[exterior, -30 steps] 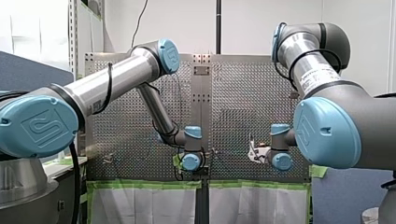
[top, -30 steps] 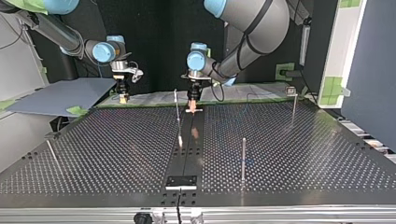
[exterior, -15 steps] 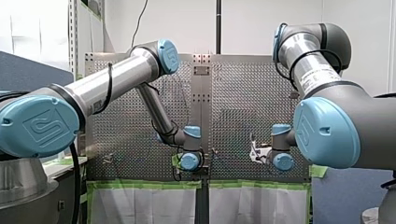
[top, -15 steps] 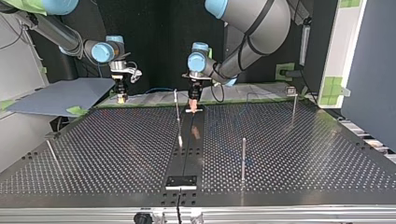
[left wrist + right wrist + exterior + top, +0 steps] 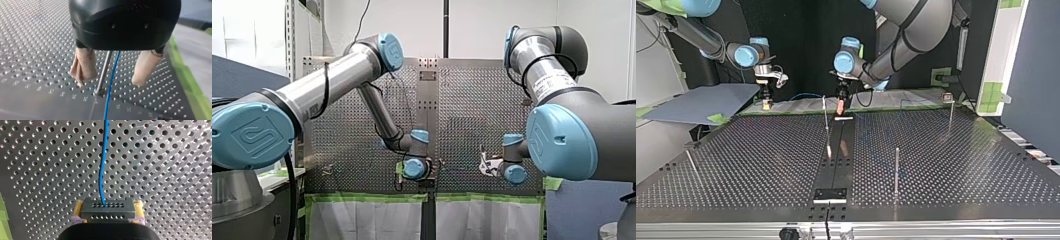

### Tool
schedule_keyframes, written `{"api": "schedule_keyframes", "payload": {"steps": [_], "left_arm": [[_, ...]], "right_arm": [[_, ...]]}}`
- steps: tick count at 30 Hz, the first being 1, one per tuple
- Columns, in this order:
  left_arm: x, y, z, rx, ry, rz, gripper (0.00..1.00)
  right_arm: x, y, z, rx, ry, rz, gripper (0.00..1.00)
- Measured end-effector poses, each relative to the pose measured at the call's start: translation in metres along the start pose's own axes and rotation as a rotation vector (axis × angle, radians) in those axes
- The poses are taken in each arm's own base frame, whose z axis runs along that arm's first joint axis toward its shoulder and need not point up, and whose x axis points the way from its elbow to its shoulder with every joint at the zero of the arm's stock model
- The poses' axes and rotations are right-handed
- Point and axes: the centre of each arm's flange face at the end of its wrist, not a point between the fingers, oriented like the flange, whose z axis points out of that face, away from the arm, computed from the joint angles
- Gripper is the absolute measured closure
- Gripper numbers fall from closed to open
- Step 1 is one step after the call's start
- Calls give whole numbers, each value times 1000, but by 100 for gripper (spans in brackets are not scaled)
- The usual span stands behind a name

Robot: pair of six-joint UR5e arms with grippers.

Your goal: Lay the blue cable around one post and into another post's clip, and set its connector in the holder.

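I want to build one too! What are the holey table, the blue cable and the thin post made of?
The table looks like metal: grey, glinting around its holes. The blue cable: probably plastic-coated, smooth, gently curved. The post: likely steel, thin, straight, shiny.

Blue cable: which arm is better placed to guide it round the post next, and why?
Left, probably: the left gripper stands open astride the post and cable; the right gripper is shut on the connector.
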Motion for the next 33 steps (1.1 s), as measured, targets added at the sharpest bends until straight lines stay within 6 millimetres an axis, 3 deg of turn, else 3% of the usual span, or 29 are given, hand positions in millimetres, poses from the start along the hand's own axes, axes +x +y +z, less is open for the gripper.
{"api": "schedule_keyframes", "payload": {"steps": [8,17,26,33], "left_arm": [[-4,-4,-33,12,78,102,0],[-3,-22,-55,65,140,203,0],[-24,-35,-59,96,117,213,0],[-27,-36,-60,91,119,207,0]], "right_arm": [[-2,0,-1,0,-10,4,100],[-4,1,-2,-2,-14,7,100],[-4,2,-2,-2,-16,8,100],[-6,2,-2,-2,-19,9,100]]}}
